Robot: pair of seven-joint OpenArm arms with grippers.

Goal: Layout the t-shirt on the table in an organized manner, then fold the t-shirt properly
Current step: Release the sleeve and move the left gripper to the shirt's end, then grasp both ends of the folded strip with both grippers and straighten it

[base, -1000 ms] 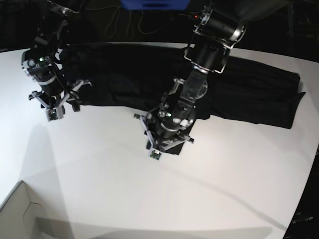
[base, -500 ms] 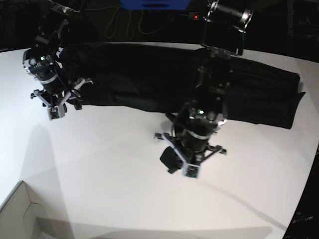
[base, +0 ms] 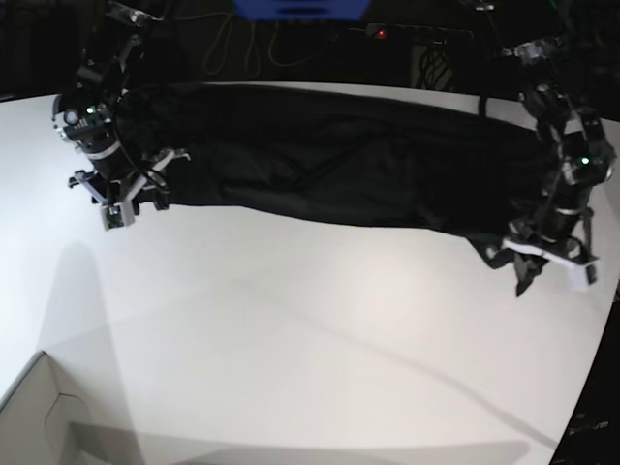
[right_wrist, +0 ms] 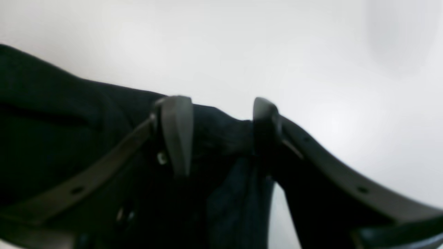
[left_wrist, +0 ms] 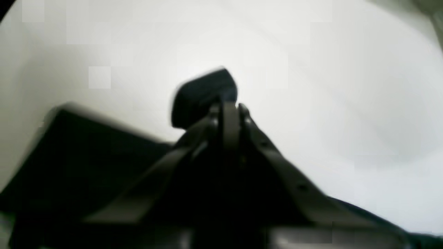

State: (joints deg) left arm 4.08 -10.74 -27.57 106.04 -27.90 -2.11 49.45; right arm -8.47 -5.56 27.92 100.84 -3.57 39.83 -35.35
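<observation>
The black t-shirt (base: 329, 160) lies in a long band across the far side of the white table (base: 291, 339). My left gripper (base: 531, 269) is at the shirt's right end in the base view. Its fingers are pressed together, and a small black lump of the t-shirt (left_wrist: 204, 97) sticks out past my left gripper (left_wrist: 226, 105) above the table (left_wrist: 346, 86). My right gripper (base: 126, 199) hovers at the shirt's left end. In the right wrist view my right gripper (right_wrist: 221, 131) stands open, its fingers (right_wrist: 176, 135) astride the t-shirt (right_wrist: 69, 138) at its edge.
A pale cardboard box corner (base: 39, 417) sits at the front left edge. Cables (base: 242, 44) and a blue object (base: 300, 8) lie behind the table's far edge. The table's curved rim runs down the right side near my left arm.
My left arm swung from the middle of the table to the right end, taking a pinch of shirt with it. The right gripper only shifted slightly.
</observation>
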